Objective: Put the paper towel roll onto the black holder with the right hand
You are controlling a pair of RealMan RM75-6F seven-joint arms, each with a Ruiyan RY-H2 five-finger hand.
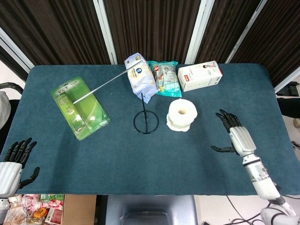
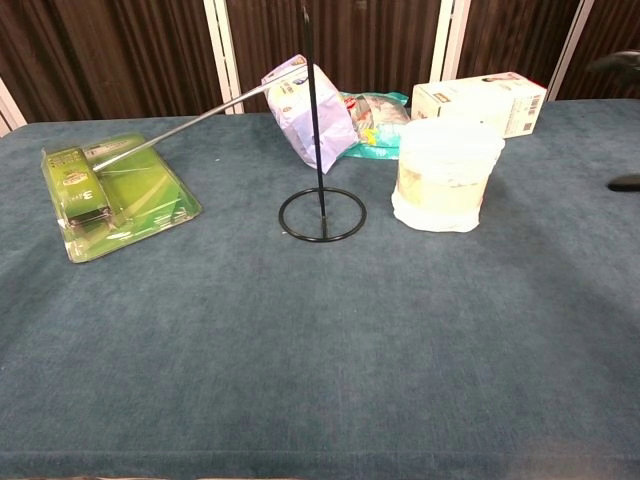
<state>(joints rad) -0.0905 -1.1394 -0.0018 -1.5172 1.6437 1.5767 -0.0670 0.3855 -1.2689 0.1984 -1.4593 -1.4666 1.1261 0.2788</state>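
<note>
The white paper towel roll (image 1: 182, 115) (image 2: 445, 175) stands upright on the blue table, just right of the black holder (image 1: 146, 122) (image 2: 322, 212), a ring base with a thin upright rod. My right hand (image 1: 233, 135) hovers open over the table to the right of the roll, fingers spread, a clear gap away from it. In the chest view only its dark fingertips (image 2: 618, 64) show at the right edge. My left hand (image 1: 14, 161) rests open at the table's near left corner.
A green blister pack (image 1: 79, 108) with a long metal rod (image 1: 101, 86) lies at the left. Behind the holder sit a white-purple bag (image 1: 139, 77), a teal packet (image 1: 165, 77) and a white box (image 1: 199, 75).
</note>
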